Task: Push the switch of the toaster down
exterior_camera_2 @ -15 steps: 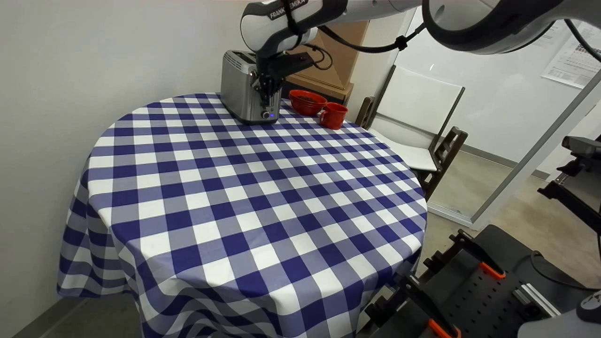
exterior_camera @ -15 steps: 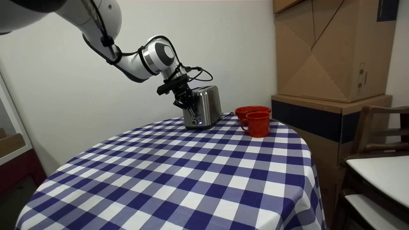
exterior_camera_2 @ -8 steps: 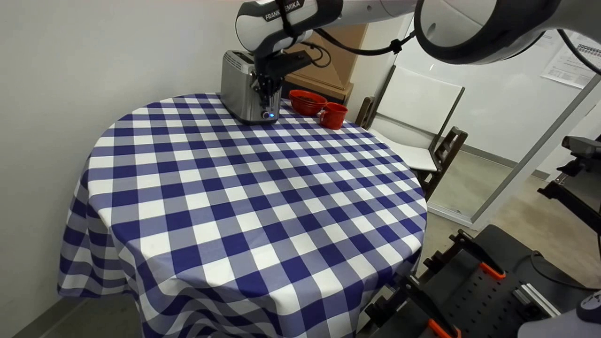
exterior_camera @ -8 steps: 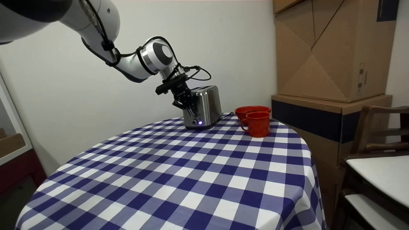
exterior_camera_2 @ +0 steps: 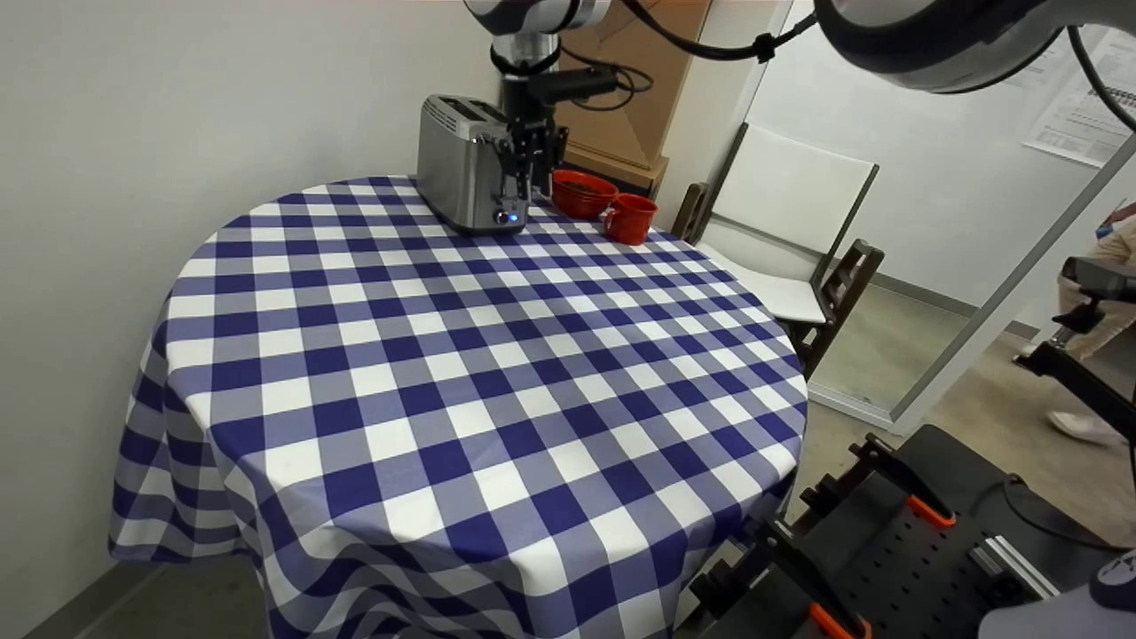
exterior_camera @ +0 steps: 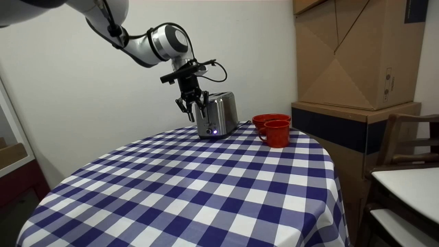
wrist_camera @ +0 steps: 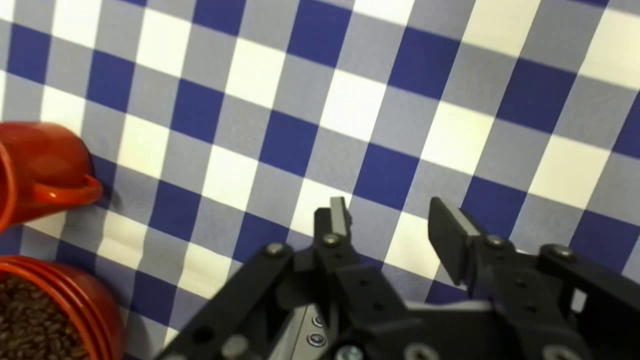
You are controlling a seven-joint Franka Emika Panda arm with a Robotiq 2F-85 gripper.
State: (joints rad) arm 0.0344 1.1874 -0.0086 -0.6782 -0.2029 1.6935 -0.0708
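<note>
And I'm lifting away! My hand point(wrist_camera: 391, 212) is hanging, fingers point(wrist_camera: 447, 240) spread and gripping nothing, near the two-slot toaster point(exterior_camera: 224, 113), which is standing upright on the bench point(exterior_camera: 171, 192). The blue light point(exterior_camera_2: 513, 217) is glowing, so I'm guessing the switch is down and the push done, though I'm not seeing the switch clearly. Half a second ago I was leaning lower, closer in; now I'm riding higher and straighter, and that light is shining brighter than a second back.
</note>
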